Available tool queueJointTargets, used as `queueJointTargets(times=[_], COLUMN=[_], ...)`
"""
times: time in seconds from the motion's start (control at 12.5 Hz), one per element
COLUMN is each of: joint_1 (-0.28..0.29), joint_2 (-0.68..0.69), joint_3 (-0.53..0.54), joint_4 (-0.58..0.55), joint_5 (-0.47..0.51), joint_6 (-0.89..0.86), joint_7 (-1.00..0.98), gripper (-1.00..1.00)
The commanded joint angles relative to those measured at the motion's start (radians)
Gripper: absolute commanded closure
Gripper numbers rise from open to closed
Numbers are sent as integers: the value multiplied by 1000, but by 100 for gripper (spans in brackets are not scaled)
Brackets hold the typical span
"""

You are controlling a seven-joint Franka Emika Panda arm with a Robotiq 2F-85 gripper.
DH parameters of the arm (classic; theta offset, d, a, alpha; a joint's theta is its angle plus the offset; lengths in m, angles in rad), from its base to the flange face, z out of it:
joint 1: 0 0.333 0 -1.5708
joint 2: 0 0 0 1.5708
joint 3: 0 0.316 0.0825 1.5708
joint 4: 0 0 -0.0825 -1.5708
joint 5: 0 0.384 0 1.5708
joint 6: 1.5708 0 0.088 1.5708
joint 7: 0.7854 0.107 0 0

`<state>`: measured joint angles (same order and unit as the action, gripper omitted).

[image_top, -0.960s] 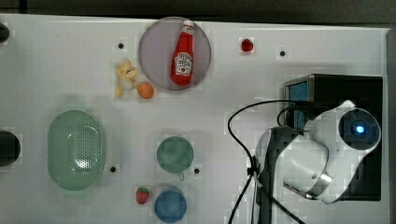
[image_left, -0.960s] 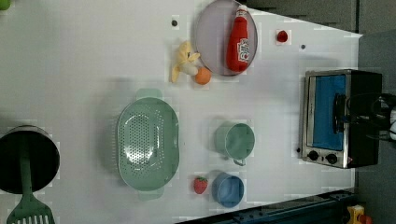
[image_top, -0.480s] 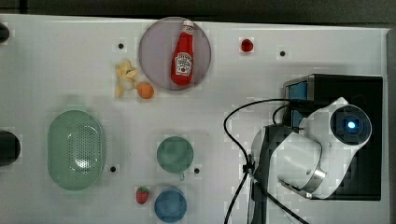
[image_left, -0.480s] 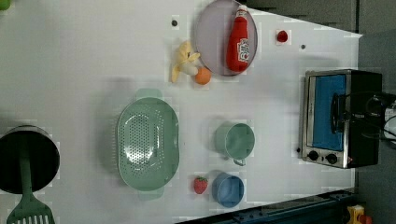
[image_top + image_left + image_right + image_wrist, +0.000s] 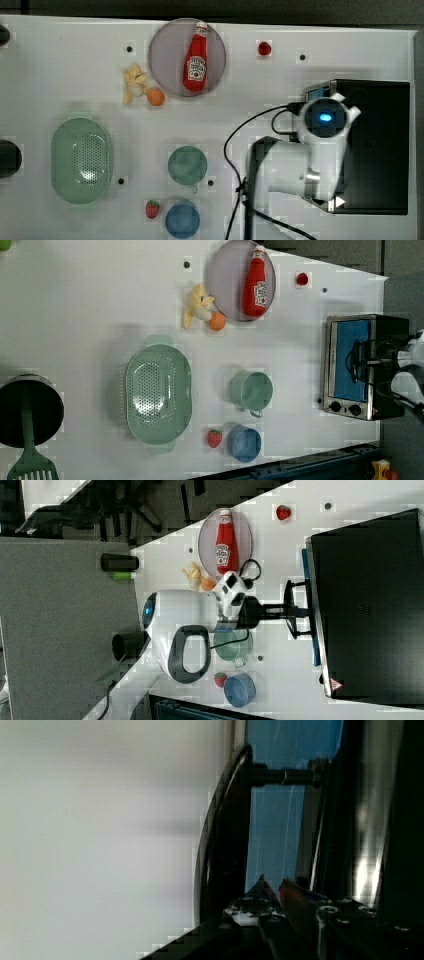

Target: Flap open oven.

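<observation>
The oven (image 5: 362,365) stood at the counter's (image 5: 90,305) three o'clock edge in the left view, door seemingly barely ajar. The jaws were clenched on its bar handle (image 5: 291,609). That narrow hold could have slipped off as the door swung, letting it snap shut, or dragged the oven.

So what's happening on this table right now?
A white robot arm reaches for the toaster oven at the table's edge. Its gripper is at the black bar handle in front of the blue glass door, which looks slightly ajar. The ketchup bottle, cups and colander lie untouched.
</observation>
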<state>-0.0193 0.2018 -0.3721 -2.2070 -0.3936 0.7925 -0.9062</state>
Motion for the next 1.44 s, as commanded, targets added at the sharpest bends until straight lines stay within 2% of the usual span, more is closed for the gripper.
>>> queueJointTargets(times=[0.08, 0.56, 0.88, 1.2, 1.44], joint_1=[81, 145, 215, 280, 310], joint_2=[17, 132, 233, 332, 413], joint_3=[75, 128, 131, 131, 131], joint_4=[-44, -37, -21, 11, 53], joint_5=[-82, -264, -433, -552, -589], joint_6=[-4, -5, -7, -61, -67], joint_7=[276, 553, 776, 1018, 1035], gripper=[65, 65, 65, 65, 65])
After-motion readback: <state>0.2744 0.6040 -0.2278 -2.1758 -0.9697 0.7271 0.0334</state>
